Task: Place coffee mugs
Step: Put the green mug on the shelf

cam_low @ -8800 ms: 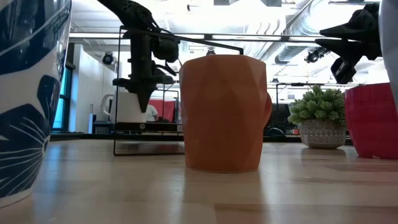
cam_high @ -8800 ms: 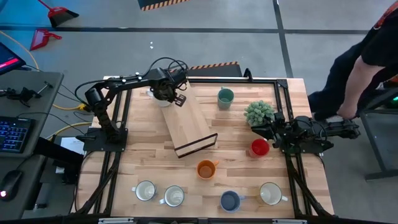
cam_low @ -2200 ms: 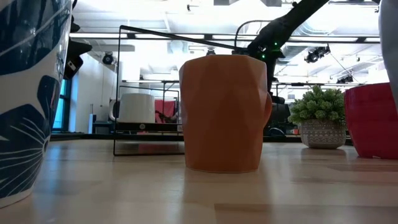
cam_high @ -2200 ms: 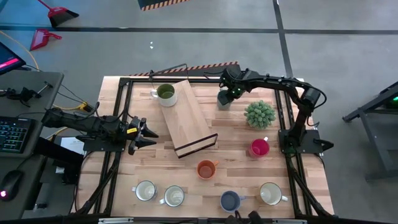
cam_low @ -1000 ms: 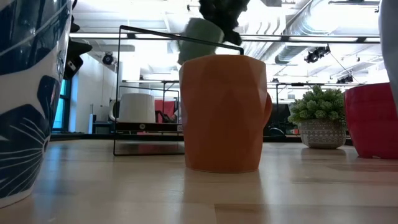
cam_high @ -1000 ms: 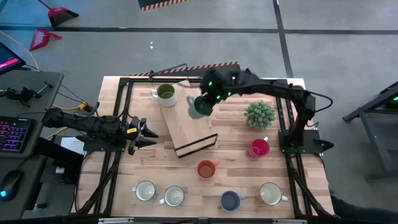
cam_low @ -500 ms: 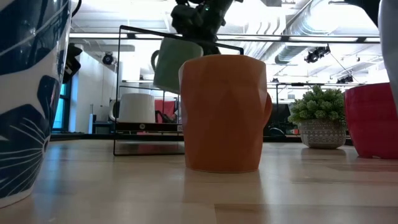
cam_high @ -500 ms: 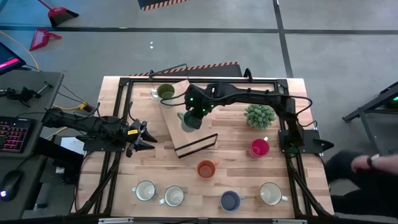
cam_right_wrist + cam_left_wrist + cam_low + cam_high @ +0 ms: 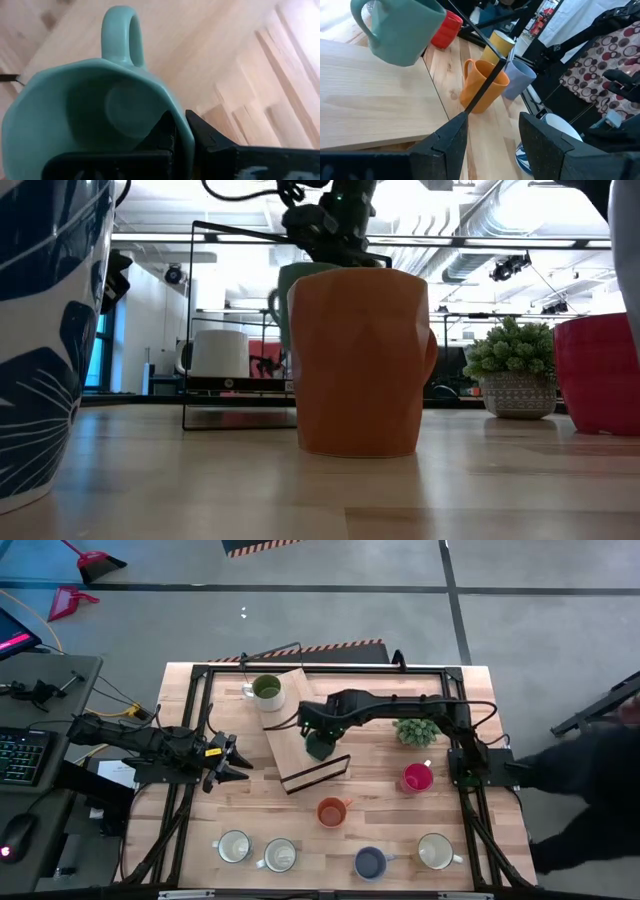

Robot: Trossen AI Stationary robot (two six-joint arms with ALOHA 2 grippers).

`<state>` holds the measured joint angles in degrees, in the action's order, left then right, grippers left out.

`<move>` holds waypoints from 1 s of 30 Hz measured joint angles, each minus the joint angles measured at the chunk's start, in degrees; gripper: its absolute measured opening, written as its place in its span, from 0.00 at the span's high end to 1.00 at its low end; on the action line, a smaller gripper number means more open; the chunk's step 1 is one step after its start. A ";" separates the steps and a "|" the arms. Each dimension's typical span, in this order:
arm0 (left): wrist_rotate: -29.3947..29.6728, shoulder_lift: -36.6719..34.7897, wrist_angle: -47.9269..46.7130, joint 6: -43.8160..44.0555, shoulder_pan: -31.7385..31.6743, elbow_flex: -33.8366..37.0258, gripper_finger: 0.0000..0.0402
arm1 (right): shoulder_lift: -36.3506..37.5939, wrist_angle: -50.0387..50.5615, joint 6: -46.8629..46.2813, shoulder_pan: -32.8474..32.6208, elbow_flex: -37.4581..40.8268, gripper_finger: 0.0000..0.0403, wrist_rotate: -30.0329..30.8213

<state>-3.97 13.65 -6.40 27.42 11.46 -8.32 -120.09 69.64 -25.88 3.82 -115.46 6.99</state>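
Mug, teal (image 9: 319, 746), pinched by its rim in my clamped right tool (image 9: 313, 732), hangs just over the wooden board (image 9: 291, 730) straight below; left tool (image 9: 232, 754) idles open, well apart.

Spiky green potted plant (image 9: 417, 725) on light wooden table (image 9: 250, 802), right of slanted pale wood shelf board (image 9: 296, 735) in black wire frame.

In the low view the orange mug (image 9: 360, 360) is hiding most of the teal mug (image 9: 290, 305); the blue-patterned mug (image 9: 45, 330) and red mug (image 9: 600, 375) are running off the picture's edges.
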 joint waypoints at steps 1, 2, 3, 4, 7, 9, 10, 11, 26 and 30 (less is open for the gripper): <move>0.00 0.00 0.11 0.00 0.00 0.00 0.59 | -0.02 0.47 -1.00 -0.11 0.08 1.00 -0.18; 0.00 0.00 0.23 0.01 0.00 0.00 0.59 | -0.04 0.61 -2.09 -0.18 0.08 1.00 0.03; 0.00 0.00 0.26 0.03 0.00 0.00 0.59 | -0.04 0.74 -3.41 -0.22 0.08 1.00 0.44; 0.00 0.00 0.22 0.23 0.00 0.00 0.59 | -0.02 1.23 -4.72 -0.22 0.08 1.00 0.52; 0.00 0.00 0.23 0.90 0.00 0.00 0.59 | -0.02 3.38 -7.48 -0.26 0.08 1.00 0.01; 0.02 0.00 0.20 0.90 0.00 0.00 0.59 | -0.02 3.52 -8.83 -0.47 0.08 1.00 -0.34; 0.01 0.00 0.23 0.90 0.00 0.00 0.59 | -0.02 3.79 -9.38 -0.59 0.08 1.00 -0.44; 0.02 0.00 0.22 0.90 0.00 0.00 0.59 | -0.02 4.09 -9.96 -0.78 0.08 1.00 -0.54; 0.02 0.00 0.20 0.94 0.00 0.00 0.59 | -0.02 3.81 -15.53 -2.10 0.08 1.00 3.32; 0.02 0.00 0.20 0.94 0.00 0.00 0.59 | -0.59 3.31 -14.17 -2.27 0.08 1.00 2.24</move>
<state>-3.95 13.65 -6.20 28.36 11.46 -8.32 -120.68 72.96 -40.06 1.55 -115.37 9.23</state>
